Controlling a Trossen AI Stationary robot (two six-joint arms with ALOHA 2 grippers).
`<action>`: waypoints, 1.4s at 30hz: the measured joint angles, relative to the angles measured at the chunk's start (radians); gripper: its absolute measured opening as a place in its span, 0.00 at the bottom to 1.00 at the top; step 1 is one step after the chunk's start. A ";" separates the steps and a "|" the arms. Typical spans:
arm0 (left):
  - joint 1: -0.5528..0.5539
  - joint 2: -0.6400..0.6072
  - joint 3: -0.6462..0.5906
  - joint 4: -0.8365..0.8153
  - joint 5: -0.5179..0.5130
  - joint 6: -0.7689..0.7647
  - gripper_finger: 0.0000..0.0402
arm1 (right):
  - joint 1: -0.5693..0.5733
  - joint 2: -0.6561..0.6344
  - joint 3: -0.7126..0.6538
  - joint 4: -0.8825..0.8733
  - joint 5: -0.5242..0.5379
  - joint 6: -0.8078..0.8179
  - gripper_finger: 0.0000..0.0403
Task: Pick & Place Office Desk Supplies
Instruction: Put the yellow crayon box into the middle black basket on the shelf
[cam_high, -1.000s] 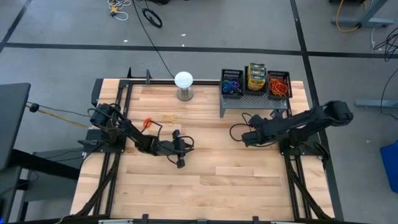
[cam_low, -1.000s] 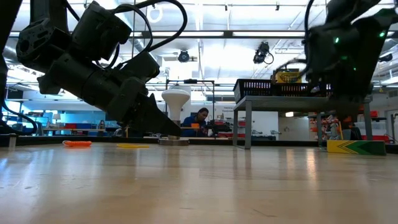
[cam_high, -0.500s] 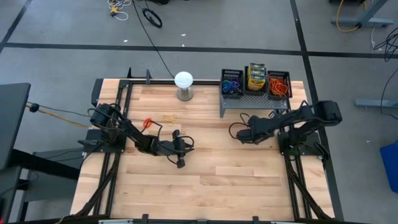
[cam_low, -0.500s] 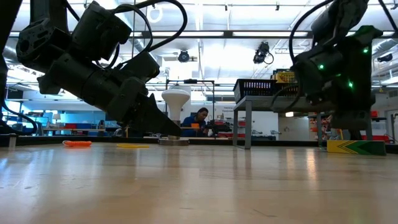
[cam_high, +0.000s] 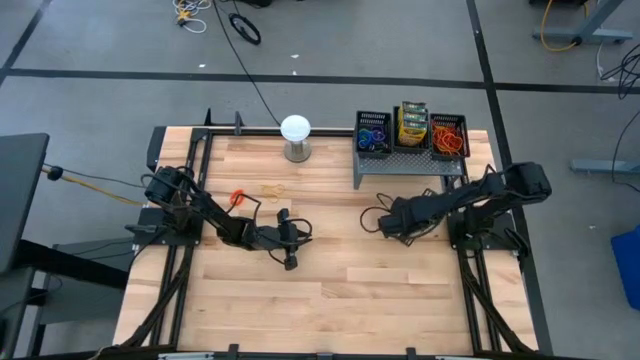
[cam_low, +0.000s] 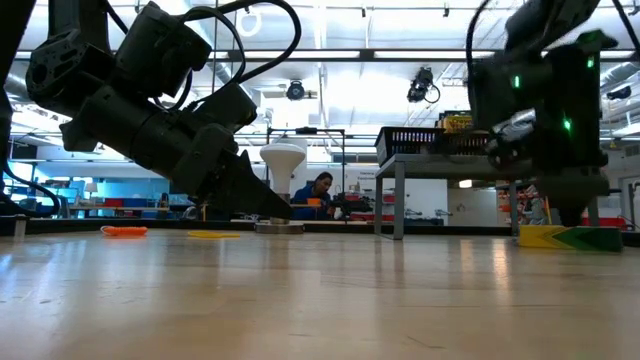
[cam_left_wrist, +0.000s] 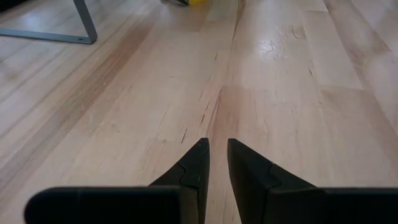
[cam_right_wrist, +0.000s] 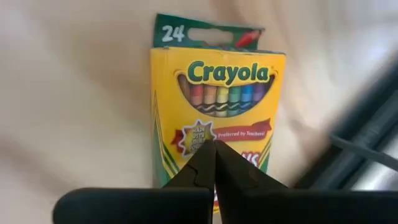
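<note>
Right gripper (cam_right_wrist: 215, 149) (fingers together) — directly over crayon box (cam_right_wrist: 214, 106); flat on table (cam_high: 330, 290).

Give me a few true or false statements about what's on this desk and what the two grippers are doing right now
1. The right gripper is shut, just above a crayon box lying flat. True.
2. The left gripper holds a rubber band. False: it holds nothing.
3. Three mesh bins sit on the grey riser. True.
4. The white globe stands on the riser. False: it stands on the table, left of the riser.
</note>
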 joint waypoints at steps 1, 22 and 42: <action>0.000 0.000 0.000 0.000 0.000 0.000 0.16 | 0.017 -0.009 0.012 0.015 -0.015 0.000 0.01; -0.001 0.000 0.000 -0.003 0.000 0.003 0.16 | 0.131 -0.144 0.065 -0.153 0.067 0.162 0.02; -0.001 0.000 0.000 -0.001 0.000 0.003 0.16 | 0.234 -0.144 -0.098 0.745 -0.291 -0.143 0.03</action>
